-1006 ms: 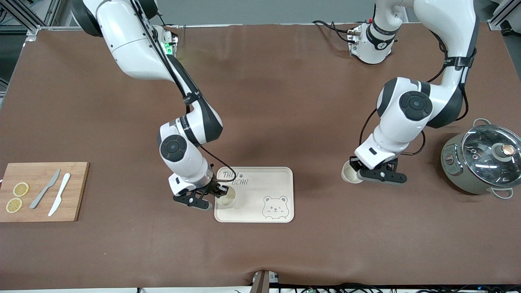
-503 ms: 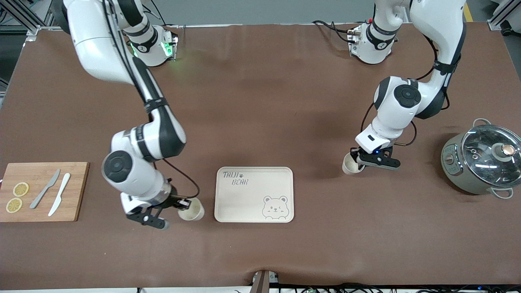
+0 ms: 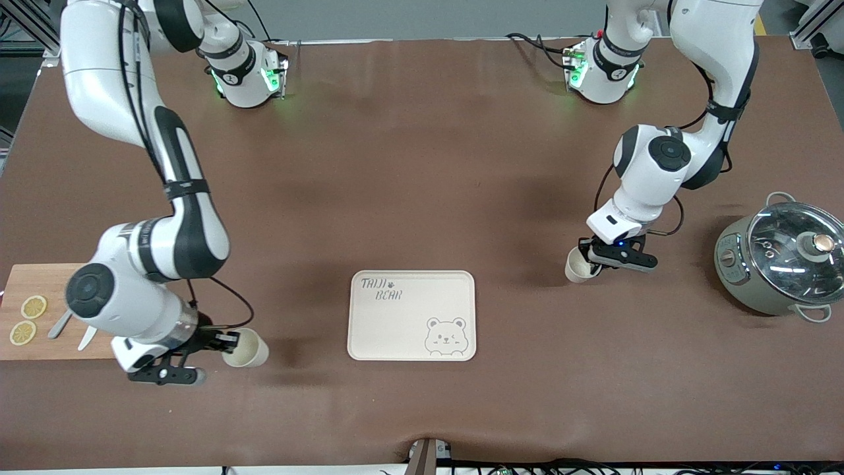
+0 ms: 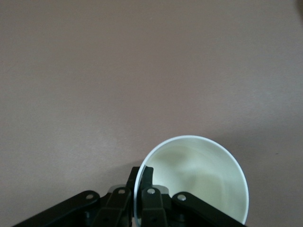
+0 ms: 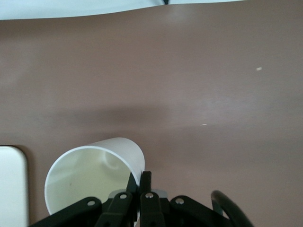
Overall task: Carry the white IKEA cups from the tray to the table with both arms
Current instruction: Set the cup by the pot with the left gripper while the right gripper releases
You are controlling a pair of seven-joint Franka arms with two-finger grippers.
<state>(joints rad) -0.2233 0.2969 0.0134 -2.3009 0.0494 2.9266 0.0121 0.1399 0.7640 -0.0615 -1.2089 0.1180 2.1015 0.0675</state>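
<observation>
Pinching the first cup [image 3: 245, 348] by its rim with the right jaws, clamped shut on the thin wall, one finger inside and one outside. Hanging it well above the brown worktop [image 3: 422, 165], between the wooden cutting board [image 3: 39, 284] and the empty tray [image 3: 411, 323]. Leaning a bit, mouth up by the jaws, bottom toward the tray, long way nearly up and down. Gripping the second cup [image 3: 580, 265] the same way with the left jaws, over the worktop between the tray and the lidded pot [image 3: 745, 277]. Probably needing a trip sideways as well as down, then letting go.
</observation>
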